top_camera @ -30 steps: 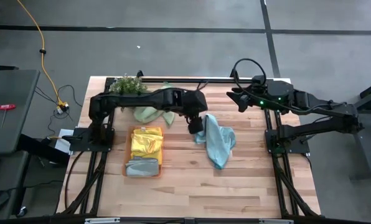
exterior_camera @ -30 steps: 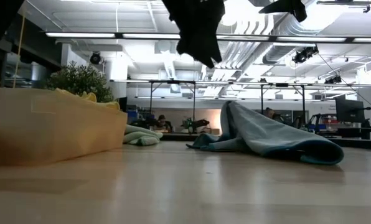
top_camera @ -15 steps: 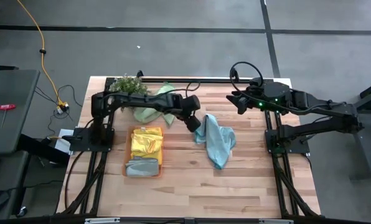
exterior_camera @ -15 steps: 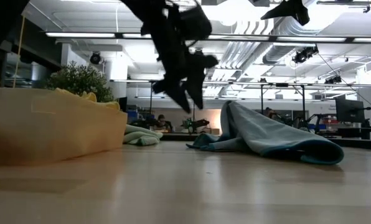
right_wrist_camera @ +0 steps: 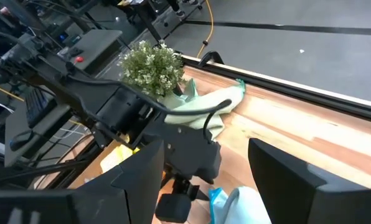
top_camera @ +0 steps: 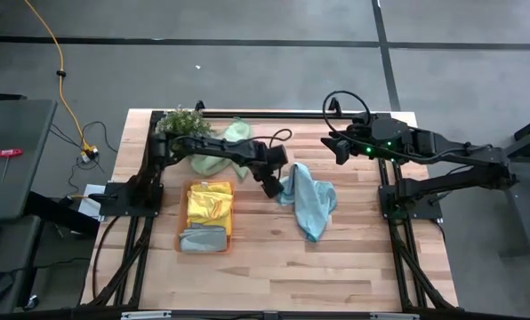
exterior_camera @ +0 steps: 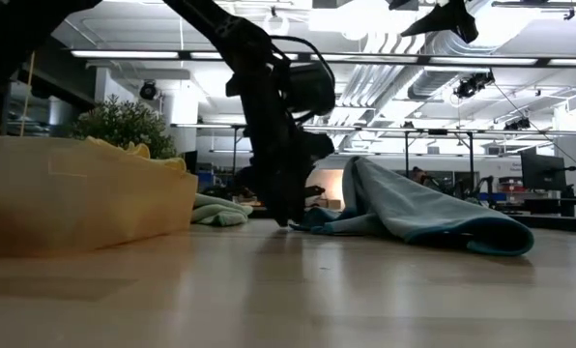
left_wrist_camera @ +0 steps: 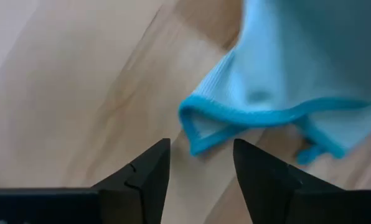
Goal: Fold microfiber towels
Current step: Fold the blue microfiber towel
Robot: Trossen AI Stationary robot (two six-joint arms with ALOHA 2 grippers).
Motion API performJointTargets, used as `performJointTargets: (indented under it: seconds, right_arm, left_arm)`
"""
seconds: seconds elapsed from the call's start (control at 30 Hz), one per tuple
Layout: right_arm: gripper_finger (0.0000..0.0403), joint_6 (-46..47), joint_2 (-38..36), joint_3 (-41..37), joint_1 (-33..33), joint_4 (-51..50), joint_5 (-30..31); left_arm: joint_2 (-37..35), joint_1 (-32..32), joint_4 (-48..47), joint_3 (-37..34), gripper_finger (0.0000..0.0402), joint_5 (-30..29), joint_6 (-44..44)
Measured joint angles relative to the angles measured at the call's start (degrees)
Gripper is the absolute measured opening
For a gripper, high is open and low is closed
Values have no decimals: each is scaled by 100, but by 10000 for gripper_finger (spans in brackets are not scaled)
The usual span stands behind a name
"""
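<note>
The left gripper, fingers spread, hovers over the pale wooden table beside the crumpled light-blue microfiber towel, mid-surface.

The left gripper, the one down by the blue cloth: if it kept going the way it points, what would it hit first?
Most likely the folded hem of the light blue towel. The left gripper points down at the wooden table, fingers apart, with that edge lying just ahead between them. Depth is unclear, so it might meet bare tabletop first.
</note>
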Motion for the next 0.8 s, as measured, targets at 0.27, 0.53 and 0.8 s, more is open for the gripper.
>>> performJointTargets:
  seconds: [0.27,0.53,0.8]
  right_arm:
    - [226,-2,13,2,-7,-2,75]
    - [226,-4,13,2,-8,-4,75]
    - [226,-46,13,0,-9,-6,73]
  left_arm:
    - [134,-143,-12,17,126,-468,349]
    - [-15,-297,-146,8,10,-475,821]
    - [-1362,-286,-643,573,1,88,956]
